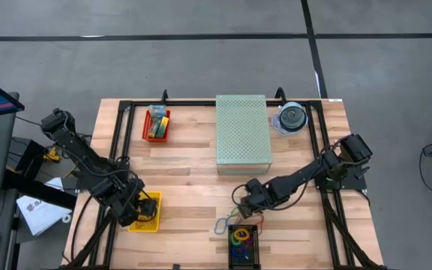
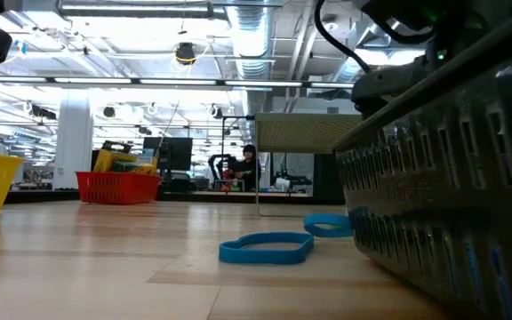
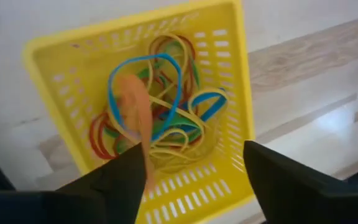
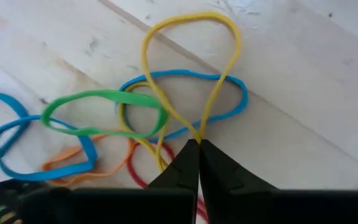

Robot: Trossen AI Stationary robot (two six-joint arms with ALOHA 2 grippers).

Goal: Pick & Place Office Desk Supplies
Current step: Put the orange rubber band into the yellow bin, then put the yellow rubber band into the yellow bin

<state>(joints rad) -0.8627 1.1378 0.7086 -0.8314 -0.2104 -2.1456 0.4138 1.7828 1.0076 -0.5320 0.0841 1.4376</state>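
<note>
My right gripper (image 4: 197,148) is shut on a yellow rubber band (image 4: 191,37) in a loose pile of blue (image 4: 229,84), green (image 4: 98,99), orange and red bands on the wood. This pile (image 1: 223,223) lies just beyond the black basket (image 1: 244,246), which holds more bands. My left gripper (image 3: 191,180) stands open above the yellow basket (image 3: 42,50), which holds several tangled bands. A blurred orange band (image 3: 135,112) hangs beside one of its fingers. Crayon boxes (image 1: 157,120) lie in a red basket. My right gripper pinches the yellow band's narrow end (image 4: 199,135), both strands together, at its fingertips. The fingers come from above, pointing steeply down. The rest of the loop spreads out beyond the fingers, over the blue band and the wood. My left gripper: I cannot tell whether its finger (image 3: 120,180) touches the orange band.
The large pale green perforated box (image 1: 242,133) stands at the table's middle back, with the clear round disc case (image 1: 291,118) to its right. The red basket (image 1: 156,124) is at the back left. In the low view, people show in the room behind.
</note>
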